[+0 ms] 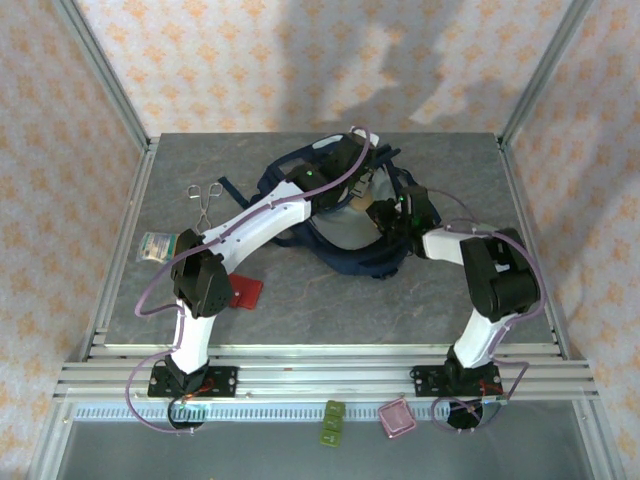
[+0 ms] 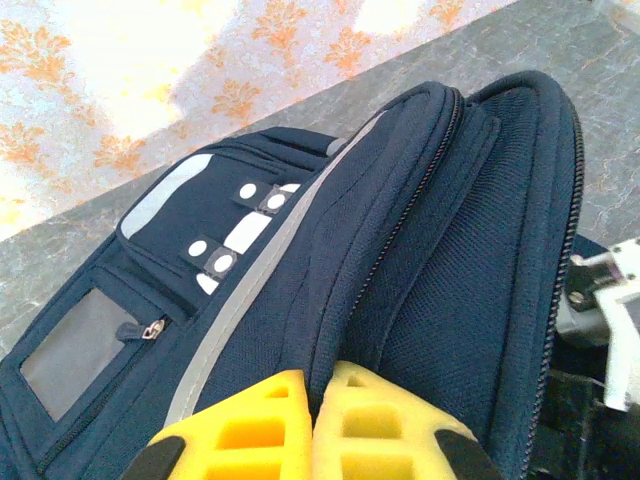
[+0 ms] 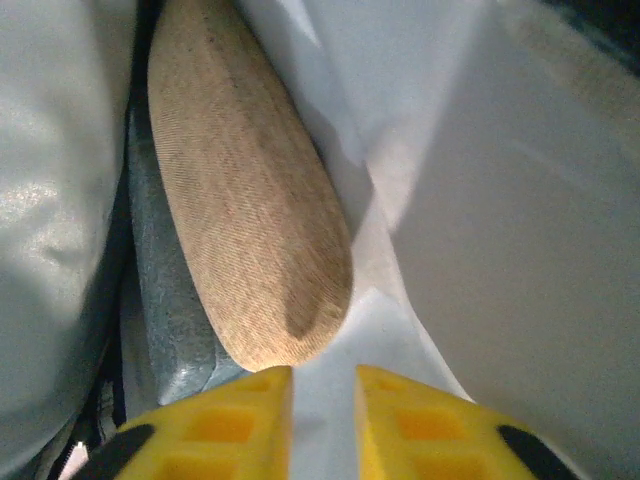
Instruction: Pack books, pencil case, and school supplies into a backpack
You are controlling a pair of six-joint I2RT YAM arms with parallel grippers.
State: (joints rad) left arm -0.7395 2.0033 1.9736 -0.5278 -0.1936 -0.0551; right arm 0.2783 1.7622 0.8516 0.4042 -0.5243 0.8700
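Note:
The navy backpack (image 1: 350, 262) lies open at the back middle of the table. My left gripper (image 2: 320, 375) is shut on a fold of its navy fabric beside the zip, holding the opening up. My right gripper (image 3: 323, 372) reaches inside the pale lining, fingers a little apart with nothing between them. Just ahead of its left fingertip lies the tan pencil case (image 3: 250, 220), resting on the blue-grey edge of a book (image 3: 165, 310). The red square school supplies (image 1: 245, 291) lie flat on the table near the left arm's elbow.
Scissors (image 1: 205, 195) lie at the back left of the table, and a small packet (image 1: 157, 245) near the left edge. A green item (image 1: 332, 420) and a pink one (image 1: 396, 418) sit below the front rail. Frame posts stand at the table corners.

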